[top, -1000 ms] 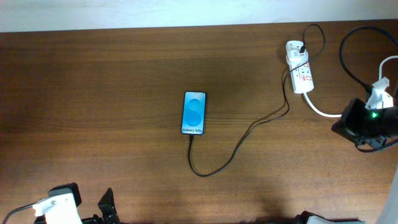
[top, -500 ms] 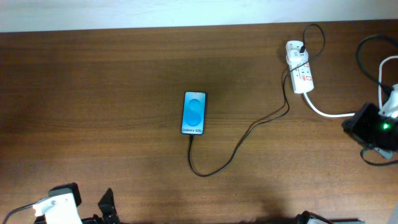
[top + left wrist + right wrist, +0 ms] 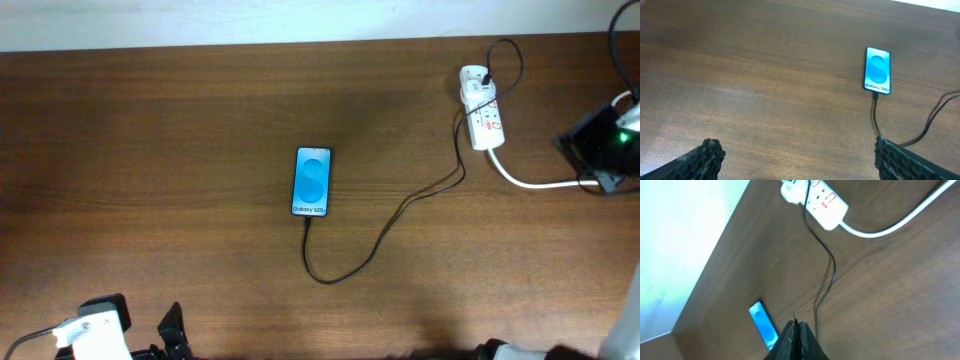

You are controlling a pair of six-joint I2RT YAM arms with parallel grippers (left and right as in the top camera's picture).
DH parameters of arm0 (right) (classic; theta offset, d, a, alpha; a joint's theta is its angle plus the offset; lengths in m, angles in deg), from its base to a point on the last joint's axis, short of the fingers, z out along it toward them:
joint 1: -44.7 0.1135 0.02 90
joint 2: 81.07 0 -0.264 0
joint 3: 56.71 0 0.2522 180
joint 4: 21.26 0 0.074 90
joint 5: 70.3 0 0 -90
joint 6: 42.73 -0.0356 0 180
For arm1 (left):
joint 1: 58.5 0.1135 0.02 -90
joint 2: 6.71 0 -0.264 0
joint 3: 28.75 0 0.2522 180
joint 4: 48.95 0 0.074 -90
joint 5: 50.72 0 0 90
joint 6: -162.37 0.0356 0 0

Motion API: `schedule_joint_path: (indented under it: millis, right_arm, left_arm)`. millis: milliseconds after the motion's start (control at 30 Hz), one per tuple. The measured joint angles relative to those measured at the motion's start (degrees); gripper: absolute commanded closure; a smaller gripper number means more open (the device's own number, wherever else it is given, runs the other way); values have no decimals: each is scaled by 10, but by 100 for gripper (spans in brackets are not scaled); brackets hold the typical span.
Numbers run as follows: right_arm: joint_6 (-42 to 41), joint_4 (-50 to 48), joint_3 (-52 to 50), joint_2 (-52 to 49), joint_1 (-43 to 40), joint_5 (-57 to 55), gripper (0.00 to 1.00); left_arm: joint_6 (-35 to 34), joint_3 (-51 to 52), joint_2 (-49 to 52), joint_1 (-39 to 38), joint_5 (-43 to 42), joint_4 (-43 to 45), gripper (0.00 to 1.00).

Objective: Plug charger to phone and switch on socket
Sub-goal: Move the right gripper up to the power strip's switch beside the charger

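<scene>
The phone (image 3: 312,181) lies flat mid-table with its blue screen lit; it also shows in the left wrist view (image 3: 877,70) and the right wrist view (image 3: 763,324). The black charger cable (image 3: 385,232) runs from the phone's near end in a loop to the white socket strip (image 3: 482,120) at the back right, and its plug tip sits at the phone's bottom edge (image 3: 874,97). The socket also shows in the right wrist view (image 3: 819,197). My left gripper (image 3: 795,157) is open and empty near the front left. My right gripper (image 3: 796,335) is shut and empty, right of the socket.
A thick white cord (image 3: 525,180) leaves the socket toward the right edge. The right arm's black body (image 3: 600,145) with a green light hangs at the far right. A pale wall (image 3: 300,20) borders the table's back edge.
My right arm has moved away toward the back right edge, rising from beside the white cord. Phone, cable, socket and left arm have not moved.
</scene>
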Motion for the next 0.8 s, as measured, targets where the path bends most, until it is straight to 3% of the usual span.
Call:
schedule_joint_path:
  millis: [133, 500, 800]
  right_arm:
    - [-6, -28, 12, -71, 0, 56, 96]
    - [-72, -22, 187, -284, -5, 92, 96]
    - [-112, -123, 198, -419, -18, 92, 96]
  left_arm:
    - [0, 0, 0, 0, 0, 0, 1]
    - [0, 0, 0, 0, 0, 0, 1]
    - [0, 0, 0, 0, 0, 0, 1]
